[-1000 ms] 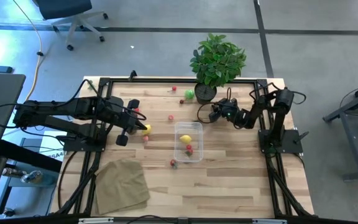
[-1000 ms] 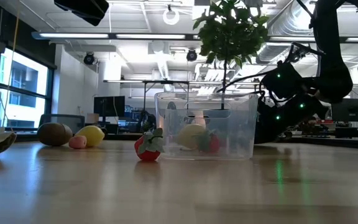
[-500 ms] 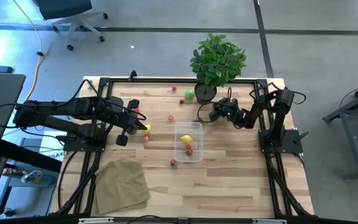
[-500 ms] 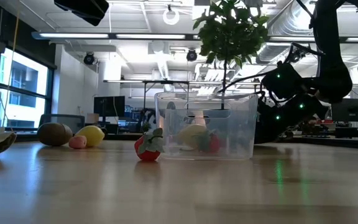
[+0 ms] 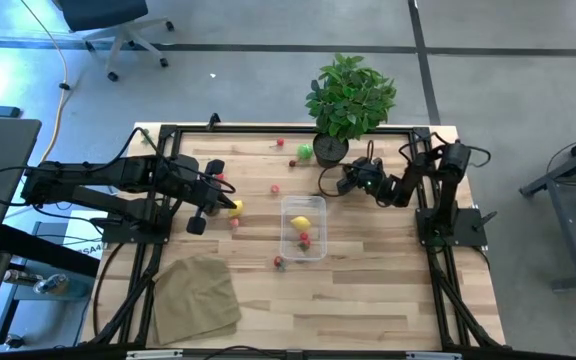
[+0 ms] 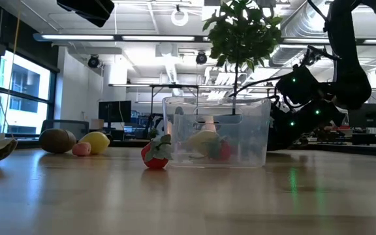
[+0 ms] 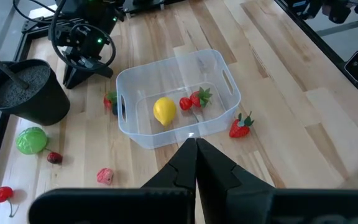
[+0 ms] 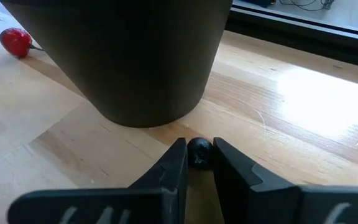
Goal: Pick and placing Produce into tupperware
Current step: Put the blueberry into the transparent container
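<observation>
Here, the clear tupperware [image 5: 303,227] is seen near the middle of the wooden table [image 5: 368,290], and three pieces of produce are counted inside it in the left wrist view: one yellow lemon [image 7: 165,110] and two small red pieces [image 7: 193,101]. One strawberry [image 5: 279,263] lies just outside its near wall. One dark round berry [image 8: 198,153] is pinched between the fingers of the right gripper [image 8: 197,163], low on the table just beside the dark pot [image 8: 123,56] of the one leafy plant [image 5: 351,93]. The left gripper [image 7: 196,163] is held above the left side of the table with its fingers pressed together on nothing. One tan cloth [image 5: 196,297] lies at the near left corner.
</observation>
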`<action>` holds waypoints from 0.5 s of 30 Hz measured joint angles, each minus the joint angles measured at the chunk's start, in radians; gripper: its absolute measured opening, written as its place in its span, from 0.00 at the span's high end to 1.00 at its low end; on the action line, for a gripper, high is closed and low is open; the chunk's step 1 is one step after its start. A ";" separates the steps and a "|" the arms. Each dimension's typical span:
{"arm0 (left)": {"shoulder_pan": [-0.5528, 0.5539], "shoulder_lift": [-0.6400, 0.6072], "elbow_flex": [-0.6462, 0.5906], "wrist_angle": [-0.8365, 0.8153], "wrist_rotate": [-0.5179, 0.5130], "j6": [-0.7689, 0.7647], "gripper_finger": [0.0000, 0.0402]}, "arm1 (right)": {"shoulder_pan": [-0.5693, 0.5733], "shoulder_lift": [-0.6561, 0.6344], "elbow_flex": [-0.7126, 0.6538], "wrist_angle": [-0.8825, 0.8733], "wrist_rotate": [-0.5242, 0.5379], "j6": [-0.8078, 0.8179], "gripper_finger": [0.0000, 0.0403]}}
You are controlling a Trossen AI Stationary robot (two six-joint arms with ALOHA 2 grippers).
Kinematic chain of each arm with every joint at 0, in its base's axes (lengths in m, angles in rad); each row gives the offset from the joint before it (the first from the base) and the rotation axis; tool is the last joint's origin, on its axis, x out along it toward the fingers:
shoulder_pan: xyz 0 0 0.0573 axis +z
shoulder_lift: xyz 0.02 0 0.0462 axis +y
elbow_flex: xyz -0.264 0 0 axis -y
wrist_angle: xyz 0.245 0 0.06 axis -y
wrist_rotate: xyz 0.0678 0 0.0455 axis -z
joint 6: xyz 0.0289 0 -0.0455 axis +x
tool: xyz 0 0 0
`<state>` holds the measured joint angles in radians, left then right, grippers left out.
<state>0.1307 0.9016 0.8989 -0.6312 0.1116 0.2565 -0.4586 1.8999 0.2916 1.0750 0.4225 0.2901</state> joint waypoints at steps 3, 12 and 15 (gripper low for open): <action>0.000 0.000 0.000 0.000 0.000 0.000 1.00 | 0.013 -0.011 0.000 0.019 -0.010 0.000 0.88; 0.000 0.000 0.000 0.000 0.000 0.000 1.00 | 0.091 -0.188 0.002 -0.077 0.005 -0.001 0.89; 0.000 0.000 0.000 0.000 0.000 0.000 1.00 | 0.134 -0.275 0.002 -0.188 0.019 0.000 0.89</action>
<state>0.1303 0.9016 0.8989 -0.6312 0.1116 0.2564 -0.3242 1.6245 0.2932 0.8869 0.4411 0.2905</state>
